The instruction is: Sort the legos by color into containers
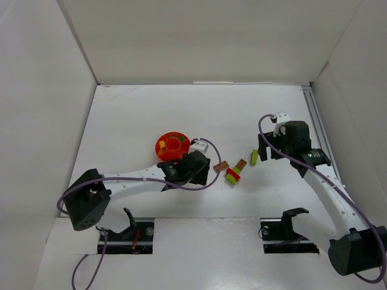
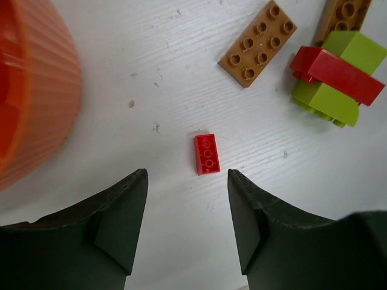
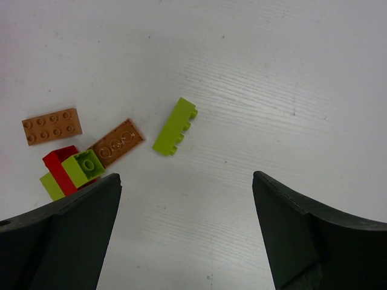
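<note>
Plainly, the left arm's tool (image 2: 187,184) hangs parted and empty, and a small red studded plastic brick (image 2: 207,153) lies on the white surface (image 2: 151,66) just ahead, centred on its gap, long axis pointing away, near the ribbed red-orange bowl (image 2: 42,90).

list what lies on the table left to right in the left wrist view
bowl → small red brick → brown brick → red-and-lime stack
</note>
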Controlling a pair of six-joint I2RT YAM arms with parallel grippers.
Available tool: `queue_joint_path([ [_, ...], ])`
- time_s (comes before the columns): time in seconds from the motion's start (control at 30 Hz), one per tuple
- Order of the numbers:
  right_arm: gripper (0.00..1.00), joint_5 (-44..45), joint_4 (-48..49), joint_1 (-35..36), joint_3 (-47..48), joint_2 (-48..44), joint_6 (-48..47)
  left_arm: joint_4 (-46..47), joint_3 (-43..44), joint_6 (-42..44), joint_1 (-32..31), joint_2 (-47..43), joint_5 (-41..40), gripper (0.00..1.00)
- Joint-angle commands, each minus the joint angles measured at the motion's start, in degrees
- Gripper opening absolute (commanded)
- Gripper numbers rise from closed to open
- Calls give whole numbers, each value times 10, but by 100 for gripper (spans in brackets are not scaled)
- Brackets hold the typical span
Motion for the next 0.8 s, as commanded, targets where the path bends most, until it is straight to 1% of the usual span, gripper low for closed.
queue_joint_path([
  [0.0,93,-7,24,-4,5,-5,-6,35,24,13,-8,58,19,52],
  [0.1,93,-7,24,-4,5,-5,-6,35,42,13,-20,97,12,52],
  [0.23,93,-7,24,-9,5,-5,-6,35,53,7,-20,145,6,47],
  [0.37,93,-7,24,-9,5,-5,-6,42,59,7,-20,156,6,40],
  [0.4,93,-7,24,-9,5,-5,-6,42,59,7,-20,162,6,32],
  [0.57,93,-7,24,-9,5,-5,-6,24,71,2,-25,175,6,10],
  [0.7,93,-7,24,-9,5,-5,-6,-9,71,-18,-30,133,-17,5],
  [0.77,93,-7,24,-9,5,-5,-6,-38,84,-28,-30,103,-49,5],
])
